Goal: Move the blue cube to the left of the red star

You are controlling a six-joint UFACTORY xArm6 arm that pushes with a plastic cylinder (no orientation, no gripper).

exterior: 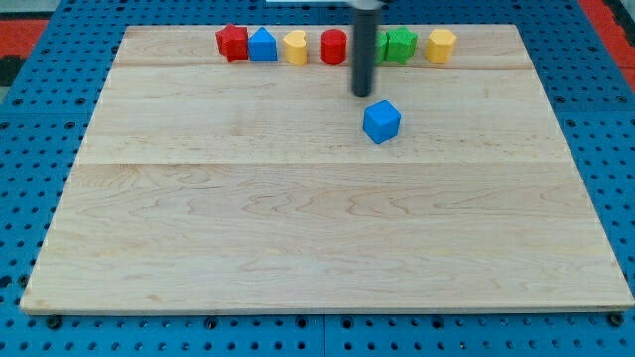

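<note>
— Pale wooden board (pixel 317 228) on a blue pegged bench; its near half is bare. What comes first, going back?

— Past the middle sits the blue cube (pixel 381 121), alone, a bit right of centre. Just beyond it, slightly left, my tip (pixel 362 94) stands at the board, close to the cube's far-left corner; whether they touch I cannot tell. No jaws here, only a plain rod that holds nothing.

— And the far edge?

— A row: red star (pixel 232 43) at the left end, then a blue house-shaped block (pixel 262 45), a yellow block (pixel 295 47), a red cylinder (pixel 334 47), a green block (pixel 399 44) partly behind the rod, a green star, a yellow block (pixel 442 45).

— How should the cube handle?

— Likely light, rigid, and quick to slide on smooth wood; a push off-centre would probably spin it. I judge the right face, pressed squarely mid-face, the place to bear on, sending it left below the row, then up beside the red star.
</note>
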